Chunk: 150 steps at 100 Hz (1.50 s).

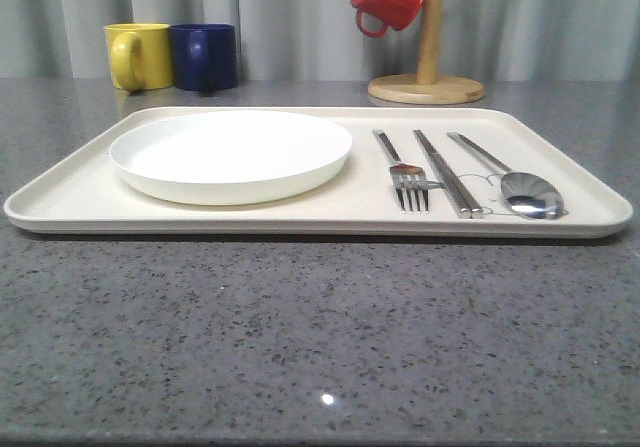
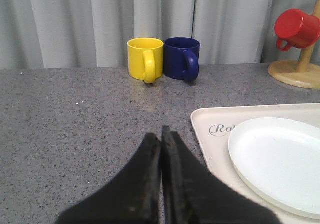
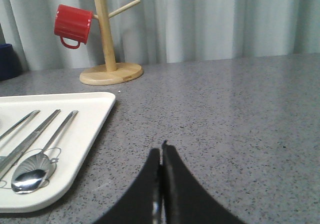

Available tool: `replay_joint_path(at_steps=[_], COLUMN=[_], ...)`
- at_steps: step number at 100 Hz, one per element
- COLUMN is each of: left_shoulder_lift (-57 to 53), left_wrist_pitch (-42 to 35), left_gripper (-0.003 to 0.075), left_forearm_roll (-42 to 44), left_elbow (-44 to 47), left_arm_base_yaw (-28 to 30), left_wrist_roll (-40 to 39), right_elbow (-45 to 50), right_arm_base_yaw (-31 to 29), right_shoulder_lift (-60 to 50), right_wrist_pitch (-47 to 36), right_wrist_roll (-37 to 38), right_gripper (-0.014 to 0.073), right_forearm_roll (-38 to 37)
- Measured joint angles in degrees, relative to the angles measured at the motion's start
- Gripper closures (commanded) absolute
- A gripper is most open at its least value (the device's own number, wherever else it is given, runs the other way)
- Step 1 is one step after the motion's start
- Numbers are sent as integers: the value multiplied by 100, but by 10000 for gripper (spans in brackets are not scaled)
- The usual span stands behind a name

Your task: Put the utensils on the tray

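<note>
The tray (image 1: 80, 199) holds the plate (image 1: 231, 154) on its left and the fork (image 1: 403, 170), chopsticks (image 1: 447, 173) and spoon (image 1: 512, 181) side by side on its right. The left gripper (image 2: 161, 134) and right gripper (image 3: 161, 151), both closed and empty, hover over the counter (image 1: 320, 347) beside the tray.

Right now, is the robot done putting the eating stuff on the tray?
It looks done. The plate, fork, chopsticks and spoon all lie on the tray. The left claw and right claw are shut and empty, beside the tray. Nothing looks left.
</note>
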Motion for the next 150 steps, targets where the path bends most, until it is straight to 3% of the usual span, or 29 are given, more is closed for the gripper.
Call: replay_joint_path(at_steps=[132,150], left_shoulder_lift=[0,-102], left_wrist_pitch=[-5,-293], left_gripper=[738,738], left_forearm_roll=[4,592], left_elbow=[10,191], left_arm_base_yaw=[0,0], left_wrist_roll=[0,-439], right_elbow=[15,15], right_arm_base_yaw=[0,0], right_shoulder_lift=[-10,-10], right_wrist_pitch=[-267,-267], right_wrist_roll=[-10,-10], right_gripper=[662,662], right_forearm_roll=[0,0])
